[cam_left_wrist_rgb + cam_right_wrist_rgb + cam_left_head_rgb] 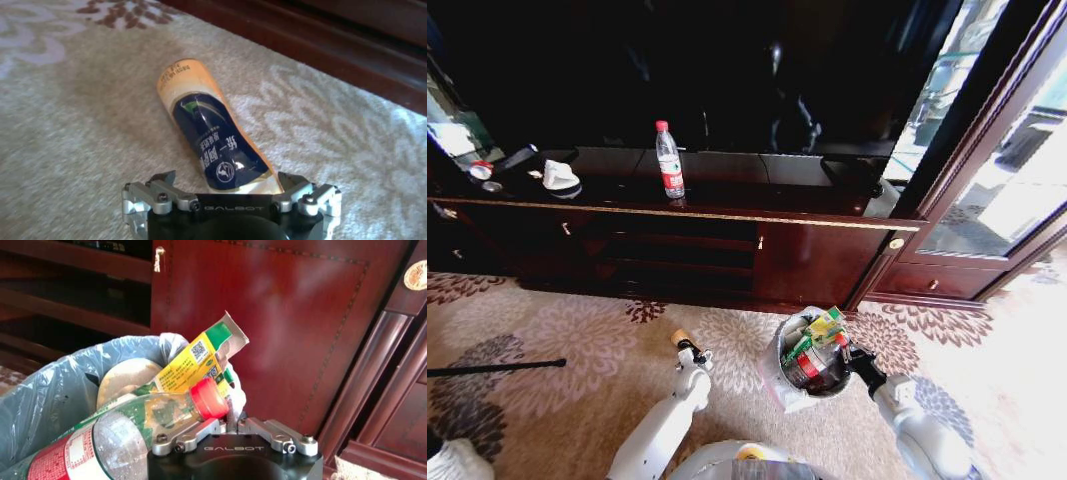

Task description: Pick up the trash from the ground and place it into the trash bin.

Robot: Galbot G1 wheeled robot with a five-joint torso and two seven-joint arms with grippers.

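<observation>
My left gripper (690,353) is open at a yellow bottle (210,135) with a dark blue label, not yet gripping its near end (227,192). The bottle points away over the patterned carpet, and its yellow end (680,338) shows beyond the gripper tip. The trash bin (784,385), a small round bucket with a pale bag liner (47,400), stands before the cabinet. In it lie a clear plastic bottle (133,430) with a red cap and a green-yellow wrapper (193,360). My right gripper (843,350) hovers at the bin's rim, its fingers together (230,426) right beside the red cap.
A long dark-red wooden cabinet (807,260) runs behind the bin, close to my right gripper. On its top stand a water bottle (668,160) and small items (560,178). A black rod (497,368) lies on the carpet at left. Open carpet lies between the arms.
</observation>
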